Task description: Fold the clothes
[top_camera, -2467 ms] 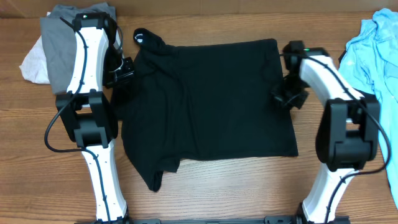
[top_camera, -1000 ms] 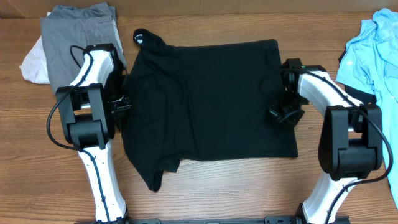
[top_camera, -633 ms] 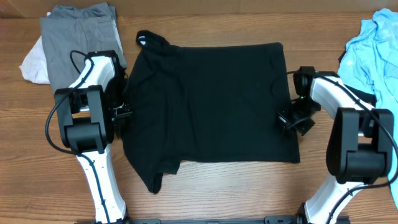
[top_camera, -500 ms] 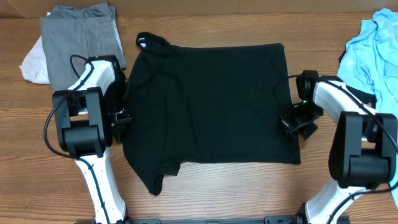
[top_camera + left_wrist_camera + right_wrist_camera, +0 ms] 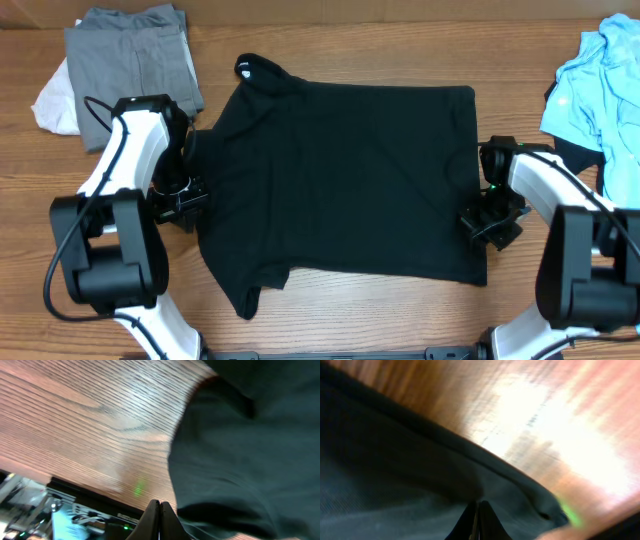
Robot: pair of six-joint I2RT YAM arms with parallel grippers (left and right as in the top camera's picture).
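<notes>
Wrist cams first since they're closest in. The left pincer [image 5: 158, 510] shows its two fingers squeezed together to a point right at the edge of the black shirt [image 5: 240, 450], with a fold of the fabric showing beyond the tips, but it is shut empty above that edge. Bare wood-grain table [image 5: 90, 425] fills much of the rest of that shot, with the table's edge and some equipment at the lower left. The right pincer [image 5: 477, 510] has its fingers pressed tight together and biting into the dark cloth just inside the hem, though the shot is blurry and the wood behind is mostly glare. You get no sense of the whole garment from either wrist cam, and that's what the overhead adds. From up there the shirt is spread out mostly flat in the middle of the table, with one short sleeve hanging toward the near edge on the left. The left pincer [image 5: 185, 195] sits at the shirt's left side and the right pincer [image 5: 490, 222] at its right side near the lower corner, but from above you can't tell how the fingers stand. Further back, the collar sticks up at the far left corner with a small white label mark [image 5: 245, 68]. Along the far edge there's a grey garment [image 5: 130, 50] at the left with a white one [image 5: 50, 100] poking out beside it, and a crumpled light blue garment [image 5: 600, 80] at the far right, the grey one almost against the shirt and the others well apart from it.
</notes>
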